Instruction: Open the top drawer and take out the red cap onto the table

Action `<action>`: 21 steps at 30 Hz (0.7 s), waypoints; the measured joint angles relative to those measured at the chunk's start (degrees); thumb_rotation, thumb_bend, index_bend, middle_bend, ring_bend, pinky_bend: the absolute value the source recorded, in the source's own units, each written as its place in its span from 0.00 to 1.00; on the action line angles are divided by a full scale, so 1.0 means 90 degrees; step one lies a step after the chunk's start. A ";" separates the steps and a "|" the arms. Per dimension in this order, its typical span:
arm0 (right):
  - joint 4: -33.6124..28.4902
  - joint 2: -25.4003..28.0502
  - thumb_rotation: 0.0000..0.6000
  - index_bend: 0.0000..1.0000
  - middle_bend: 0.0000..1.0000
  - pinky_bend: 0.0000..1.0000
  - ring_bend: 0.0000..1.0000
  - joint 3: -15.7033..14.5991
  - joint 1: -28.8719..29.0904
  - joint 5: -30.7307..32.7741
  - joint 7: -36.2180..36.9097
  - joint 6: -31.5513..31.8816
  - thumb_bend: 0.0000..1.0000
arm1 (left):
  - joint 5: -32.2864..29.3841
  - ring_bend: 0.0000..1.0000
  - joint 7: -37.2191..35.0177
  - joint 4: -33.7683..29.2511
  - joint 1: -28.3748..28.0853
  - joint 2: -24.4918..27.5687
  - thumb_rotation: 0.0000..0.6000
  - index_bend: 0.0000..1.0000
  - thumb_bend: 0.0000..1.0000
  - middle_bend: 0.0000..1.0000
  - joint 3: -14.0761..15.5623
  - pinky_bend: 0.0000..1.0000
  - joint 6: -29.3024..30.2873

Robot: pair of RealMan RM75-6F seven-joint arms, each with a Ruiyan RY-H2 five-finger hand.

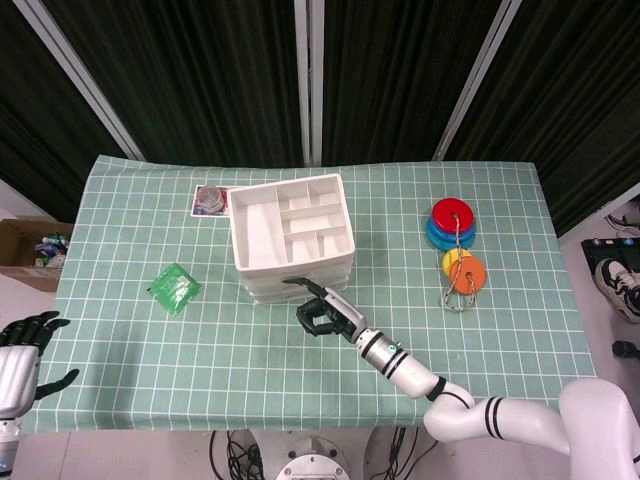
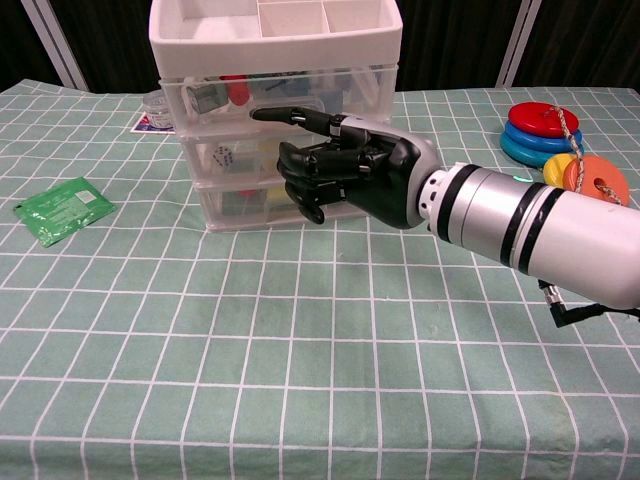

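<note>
The white three-drawer unit stands at mid-table, its top a divided tray. Its clear top drawer looks closed, and something red shows through the front; I cannot tell if this is the cap. My right hand is right in front of the drawers, with most fingers curled in and one finger stretched left along the top drawer's front. Nothing shows inside the hand. In the head view the right hand sits at the unit's front edge. My left hand hangs off the table's left corner, fingers spread and empty.
A green packet lies left of the unit. A small tin on a card sits behind its left side. Stacked red and blue rings and orange and yellow discs lie to the right. A cardboard box is off the table.
</note>
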 measured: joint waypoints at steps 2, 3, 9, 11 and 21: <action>-0.0048 0.0014 1.00 0.23 0.77 0.75 0.67 -0.0080 -0.0037 -0.0039 -0.0017 0.0040 0.54 | -0.0005 0.19 -0.0008 0.0006 -0.0001 -0.0004 1.00 0.27 0.05 0.20 0.0000 0.21 -0.0009; -0.0070 0.0020 1.00 0.23 0.77 0.75 0.67 -0.0114 -0.0052 -0.0057 -0.0022 0.0056 0.54 | -0.0006 0.19 -0.0009 0.0007 -0.0001 -0.0005 1.00 0.27 0.05 0.20 0.0001 0.20 -0.0013; -0.0188 0.0101 1.00 0.09 0.75 0.75 0.67 -0.0323 -0.0121 -0.0194 -0.0170 0.0134 0.54 | -0.0015 0.19 -0.0037 0.0038 0.0002 -0.0023 1.00 0.27 0.05 0.21 0.0008 0.20 -0.0033; -0.0239 0.0165 1.00 0.01 0.74 0.75 0.67 -0.0415 -0.0138 -0.0251 -0.0324 0.0141 0.53 | -0.0018 0.19 -0.0050 0.0043 0.0009 -0.0021 1.00 0.27 0.05 0.21 0.0008 0.21 -0.0026; -0.1093 0.0884 1.00 0.00 0.73 0.76 0.67 -0.0833 -0.0392 -0.0585 -0.2475 0.0537 0.49 | -0.0003 0.19 -0.0097 0.0065 0.0056 -0.0026 1.00 0.27 0.05 0.20 0.0020 0.20 0.0035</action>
